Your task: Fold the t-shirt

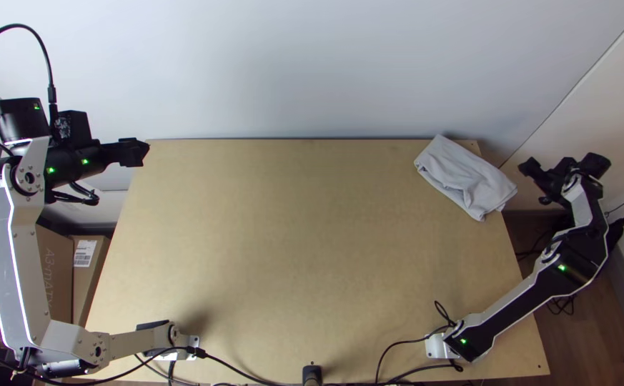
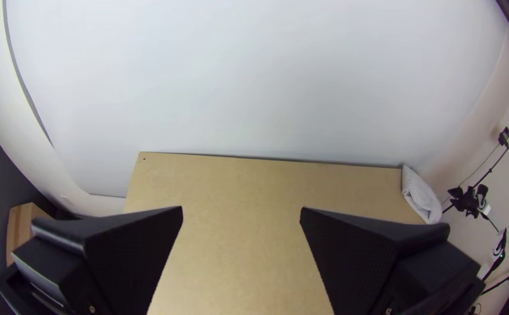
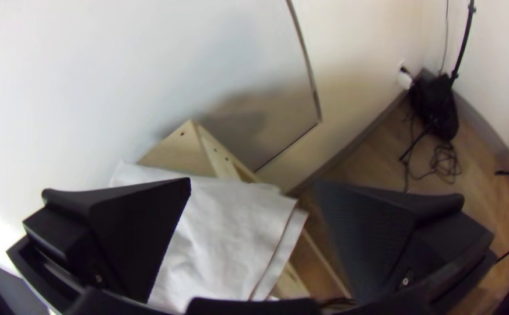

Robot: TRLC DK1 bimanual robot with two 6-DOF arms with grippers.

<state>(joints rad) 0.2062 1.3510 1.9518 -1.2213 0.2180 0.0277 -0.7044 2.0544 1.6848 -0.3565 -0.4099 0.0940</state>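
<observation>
My left gripper (image 1: 134,152) is over the table's far left corner in the top view, well away from the cloth. The left wrist view has that gripper (image 2: 241,213) open with nothing between its fingers. A light grey-white t-shirt (image 1: 464,176) lies folded into a compact, slightly wrinkled bundle at the table's far right corner, one corner past the right edge. Off the right edge, beside the shirt, is my right gripper (image 1: 562,166). In the right wrist view this gripper (image 3: 254,184) stands open, and the shirt (image 3: 225,233) shows behind and between its fingers, not held.
The wooden table (image 1: 290,236) has a white wall (image 1: 312,71) along its far edge. Black cables (image 1: 397,350) lie along the near edge. Cardboard boxes (image 1: 58,271) stand at the left, below the left arm. A black stand with cables (image 3: 435,105) is on the floor at the right.
</observation>
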